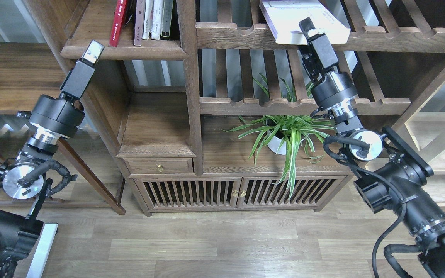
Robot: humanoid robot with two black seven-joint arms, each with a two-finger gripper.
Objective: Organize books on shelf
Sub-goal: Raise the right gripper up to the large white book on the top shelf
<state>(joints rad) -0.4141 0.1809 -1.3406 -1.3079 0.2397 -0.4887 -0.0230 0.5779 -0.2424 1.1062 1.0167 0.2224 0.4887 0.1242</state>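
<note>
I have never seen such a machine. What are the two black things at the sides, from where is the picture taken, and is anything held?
The picture comes from a camera in the robot's head, looking forward and down at a wooden bookcase. The black things are its two arms. The left gripper hangs in front of the solid shelf, where a red book and a maroon-brown book stand with thinner ones. The right gripper reaches up to the front edge of a thick white paperback lying flat on a slatted shelf; I cannot tell whether it grips it. Lower down stands a potted plant.
</note>
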